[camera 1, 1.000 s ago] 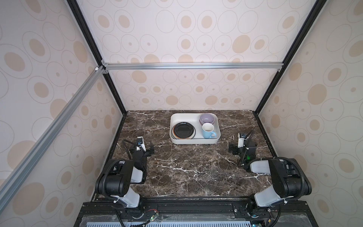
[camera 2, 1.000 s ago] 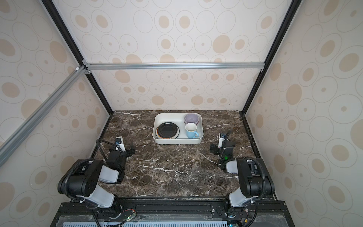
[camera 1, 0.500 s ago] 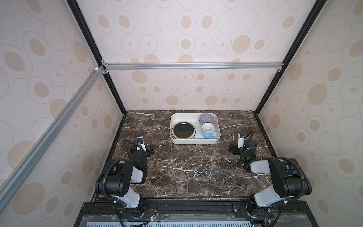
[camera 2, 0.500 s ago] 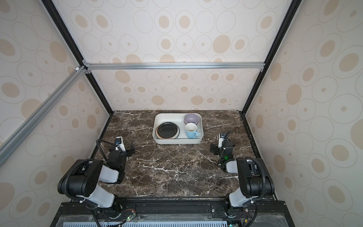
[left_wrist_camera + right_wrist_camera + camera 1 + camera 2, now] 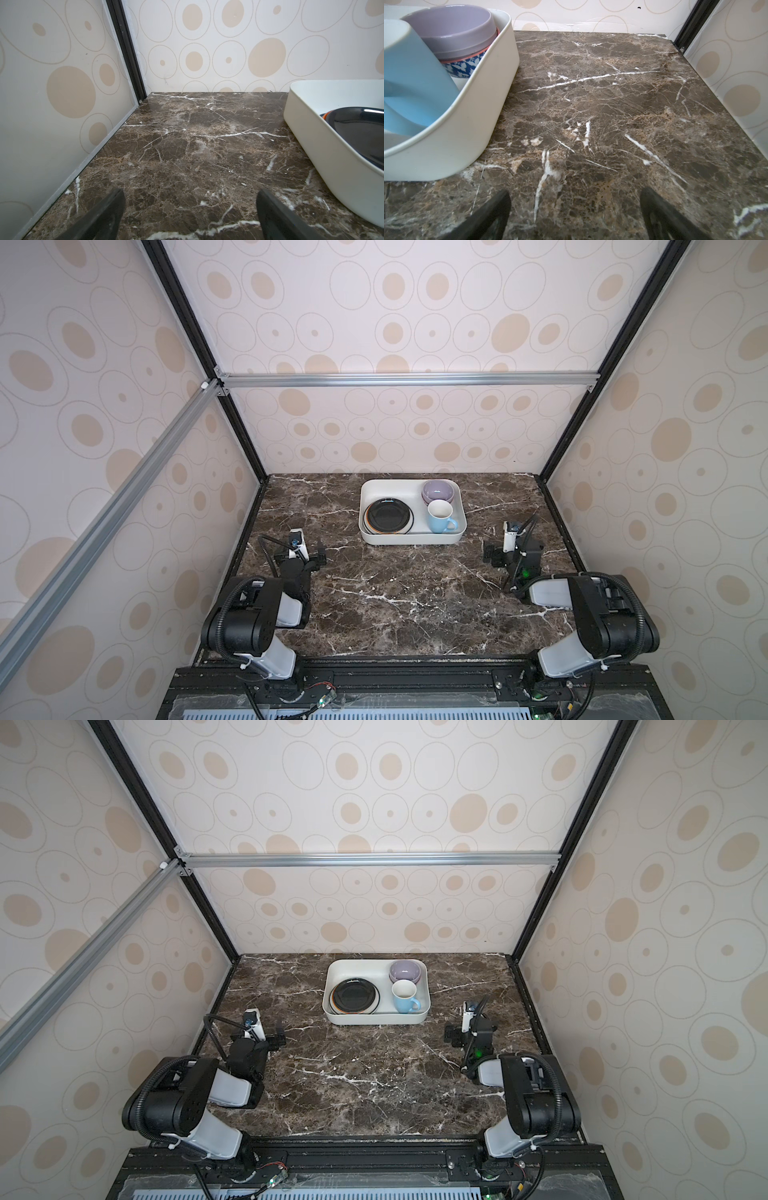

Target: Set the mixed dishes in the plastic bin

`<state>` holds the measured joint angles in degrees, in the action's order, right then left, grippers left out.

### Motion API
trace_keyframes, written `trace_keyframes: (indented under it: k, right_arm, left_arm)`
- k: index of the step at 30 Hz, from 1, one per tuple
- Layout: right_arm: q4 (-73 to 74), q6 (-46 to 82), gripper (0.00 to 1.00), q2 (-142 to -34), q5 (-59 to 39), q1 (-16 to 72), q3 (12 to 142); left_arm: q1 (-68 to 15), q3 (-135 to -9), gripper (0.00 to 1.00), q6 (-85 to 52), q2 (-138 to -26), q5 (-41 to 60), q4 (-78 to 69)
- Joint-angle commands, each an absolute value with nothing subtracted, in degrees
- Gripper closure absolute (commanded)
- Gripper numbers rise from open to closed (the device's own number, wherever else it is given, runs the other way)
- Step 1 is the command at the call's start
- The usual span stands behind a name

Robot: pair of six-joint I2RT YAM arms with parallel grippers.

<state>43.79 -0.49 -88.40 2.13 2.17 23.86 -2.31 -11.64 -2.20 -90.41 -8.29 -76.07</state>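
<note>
The off-white plastic bin (image 5: 411, 538) (image 5: 376, 1018) stands at the back middle of the marble table. Inside lie a black plate with an orange edge (image 5: 388, 515) (image 5: 354, 995) over a pale plate rim, a lavender bowl (image 5: 437, 491) (image 5: 404, 970) and a light-blue mug (image 5: 440, 516) (image 5: 405, 996). My left gripper (image 5: 305, 559) (image 5: 190, 199) rests open, low over bare table left of the bin (image 5: 324, 145). My right gripper (image 5: 511, 553) (image 5: 574, 199) rests open to the bin's (image 5: 467, 128) right. Neither holds anything. The right wrist view shows the mug (image 5: 411, 83) and bowl (image 5: 452, 35) close by.
Patterned walls enclose the table on three sides, with black posts in the back corners. A metal crossbar (image 5: 403, 379) runs overhead at the back. Both arm bases sit at the front rail. A blue-and-white patterned band (image 5: 464, 67) shows under the lavender bowl.
</note>
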Motion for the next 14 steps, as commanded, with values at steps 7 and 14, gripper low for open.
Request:
trace_keyframes:
  k: [7,14]
  right_arm:
    - [44.9,-1.1,0.00,-88.0,2.5,2.4,24.4]
    - [45.0,-1.1,0.00,-88.1,2.5,2.4,24.4]
  left_arm:
    - [-2.3,-13.5,0.01,-1.2,-90.8,-8.3,-76.6]
    - [-2.3,-13.0,0.01,-1.1,-90.4,-8.3,-77.5]
